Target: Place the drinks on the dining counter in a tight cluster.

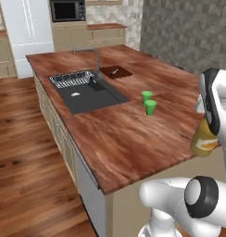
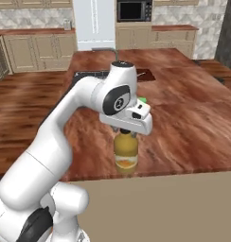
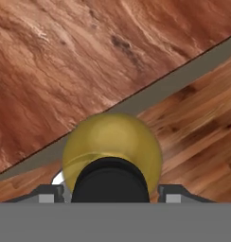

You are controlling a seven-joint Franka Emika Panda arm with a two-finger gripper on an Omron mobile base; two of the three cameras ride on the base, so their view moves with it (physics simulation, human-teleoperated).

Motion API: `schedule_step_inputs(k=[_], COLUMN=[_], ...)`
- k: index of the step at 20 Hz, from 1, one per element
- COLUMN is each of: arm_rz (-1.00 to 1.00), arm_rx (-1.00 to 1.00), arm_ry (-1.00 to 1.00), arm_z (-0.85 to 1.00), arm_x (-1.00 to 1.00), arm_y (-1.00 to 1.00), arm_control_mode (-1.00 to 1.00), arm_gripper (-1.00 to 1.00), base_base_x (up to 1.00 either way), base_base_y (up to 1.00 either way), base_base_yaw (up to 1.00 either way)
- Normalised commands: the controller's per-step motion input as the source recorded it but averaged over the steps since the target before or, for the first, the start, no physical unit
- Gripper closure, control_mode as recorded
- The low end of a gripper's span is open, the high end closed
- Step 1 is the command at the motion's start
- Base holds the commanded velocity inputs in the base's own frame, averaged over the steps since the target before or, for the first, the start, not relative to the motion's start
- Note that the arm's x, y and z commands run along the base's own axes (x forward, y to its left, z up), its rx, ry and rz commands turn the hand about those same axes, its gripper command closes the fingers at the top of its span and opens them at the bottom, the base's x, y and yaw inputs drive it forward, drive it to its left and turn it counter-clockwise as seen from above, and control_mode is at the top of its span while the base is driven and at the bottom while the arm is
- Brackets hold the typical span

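A tall amber-yellow bottle (image 2: 126, 157) with a dark cap (image 3: 110, 182) hangs upright under my hand, close to the near edge of the dining counter (image 2: 183, 127). From the left base view the same bottle (image 1: 204, 141) sits at the counter's near right corner. My gripper (image 2: 126, 133) comes straight down on it, shut around its neck. In the hand view, one of the fingers (image 3: 51, 194) flanks the cap on each side. The bottle's round body (image 3: 112, 142) overlaps the counter's edge line and the wood floor beyond. I cannot tell whether its base touches the top.
Two small green cups (image 1: 147, 96) (image 1: 151, 107) stand mid-counter, right of the dark sink (image 1: 87, 95), its faucet (image 1: 96, 58) and a wire rack (image 1: 71, 78). One green cup (image 2: 142, 100) peeks out behind my arm. Wood floor (image 1: 22, 152) lies left of the island.
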Motion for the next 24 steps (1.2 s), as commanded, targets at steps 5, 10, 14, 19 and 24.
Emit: schedule_step_inputs(k=[5,10,14,19,24], arm_rz=[0.0,0.0,0.0,0.0,0.0], arm_rx=[0.0,0.0,0.0,0.0,0.0], arm_ry=[0.0,0.0,0.0,0.0,0.0], arm_z=[0.0,0.0,0.0,0.0,0.0], arm_x=[0.0,0.0,0.0,0.0,0.0], arm_y=[0.0,0.0,0.0,0.0,0.0], arm_control_mode=[1.0,1.0,1.0,1.0,1.0], arm_gripper=[1.0,1.0,1.0,1.0,1.0], base_base_x=[0.57,0.19,0.0,0.35,0.9], base_base_y=[-1.0,-1.0,-1.0,-1.0,-0.64], base_base_yaw=[0.35,0.35,0.35,0.31,0.08])
